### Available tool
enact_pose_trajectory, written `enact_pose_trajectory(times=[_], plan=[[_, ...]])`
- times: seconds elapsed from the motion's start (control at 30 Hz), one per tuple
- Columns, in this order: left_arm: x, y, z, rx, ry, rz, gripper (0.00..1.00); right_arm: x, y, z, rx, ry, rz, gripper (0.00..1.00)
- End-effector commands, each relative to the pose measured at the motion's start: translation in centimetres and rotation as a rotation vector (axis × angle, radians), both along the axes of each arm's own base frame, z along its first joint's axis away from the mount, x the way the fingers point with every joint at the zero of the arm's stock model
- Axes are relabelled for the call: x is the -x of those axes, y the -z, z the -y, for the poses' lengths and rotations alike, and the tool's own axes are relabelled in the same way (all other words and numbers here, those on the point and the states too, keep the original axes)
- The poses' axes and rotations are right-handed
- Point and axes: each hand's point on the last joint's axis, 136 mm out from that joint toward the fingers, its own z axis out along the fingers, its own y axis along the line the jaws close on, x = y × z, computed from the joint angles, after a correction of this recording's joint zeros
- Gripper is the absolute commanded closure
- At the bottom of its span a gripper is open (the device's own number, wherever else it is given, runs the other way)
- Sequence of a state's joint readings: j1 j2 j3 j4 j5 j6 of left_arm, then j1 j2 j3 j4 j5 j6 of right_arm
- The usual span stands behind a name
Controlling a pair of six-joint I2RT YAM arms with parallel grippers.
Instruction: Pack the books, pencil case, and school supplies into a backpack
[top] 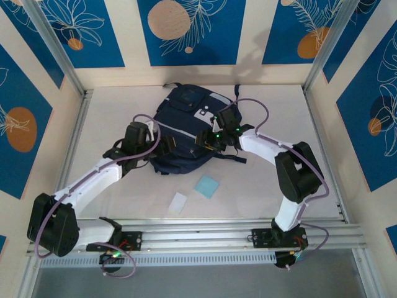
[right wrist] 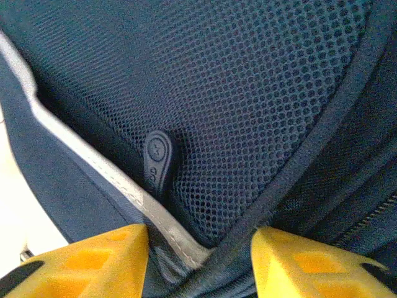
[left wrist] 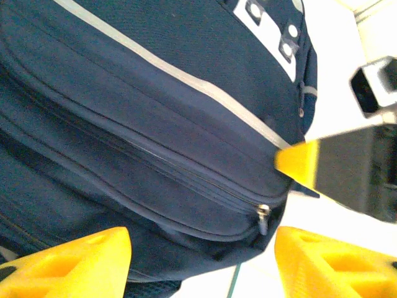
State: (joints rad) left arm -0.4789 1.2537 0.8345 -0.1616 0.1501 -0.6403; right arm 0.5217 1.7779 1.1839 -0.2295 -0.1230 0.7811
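Backpack (top: 186, 121) lies upper centre of the overhead frame, its zip apparently shut, so opening it is likely your step. Your left gripper (left wrist: 201, 242), at the bottom of its frame, has its jaws apart and empty. The zipper pull (left wrist: 263, 217) sits just above its right finger, so line up on that before closing. Your right gripper (right wrist: 198, 236) straddles the grey trim (right wrist: 118, 180); you cannot tell whether it has clamped. Brace there first.
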Motion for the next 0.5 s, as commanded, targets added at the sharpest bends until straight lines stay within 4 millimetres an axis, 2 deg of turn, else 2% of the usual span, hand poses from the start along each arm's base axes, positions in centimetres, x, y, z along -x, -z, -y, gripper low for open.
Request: enact_pose_trajectory(times=[0.0, 0.03, 0.17, 0.23, 0.47], plan=[[1.2, 1.6, 1.2, -0.059, 0.024, -0.004, 0.37, -1.1, -0.9, -1.5, -0.109, 0.059, -0.012, 0.89], [1.3, 2.0, 1.8, -0.070, 0.030, -0.007, 0.37, -1.3, -1.1, -1.7, -0.144, 0.067, -0.012, 1.00], [1.8, 3.1, 4.9, -0.095, 0.080, -0.014, 0.36, -1.3, -2.3, -2.5, -0.255, 0.079, -0.039, 1.00], [1.8, 3.6, 5.8, -0.130, 0.094, -0.023, 0.34, -1.2, -2.9, -2.8, -0.286, 0.083, -0.042, 1.00], [0.5, 4.8, 6.9, -0.164, 0.036, -0.036, 0.35, -0.6, -4.2, -3.5, -0.386, 0.108, -0.051, 1.00]])
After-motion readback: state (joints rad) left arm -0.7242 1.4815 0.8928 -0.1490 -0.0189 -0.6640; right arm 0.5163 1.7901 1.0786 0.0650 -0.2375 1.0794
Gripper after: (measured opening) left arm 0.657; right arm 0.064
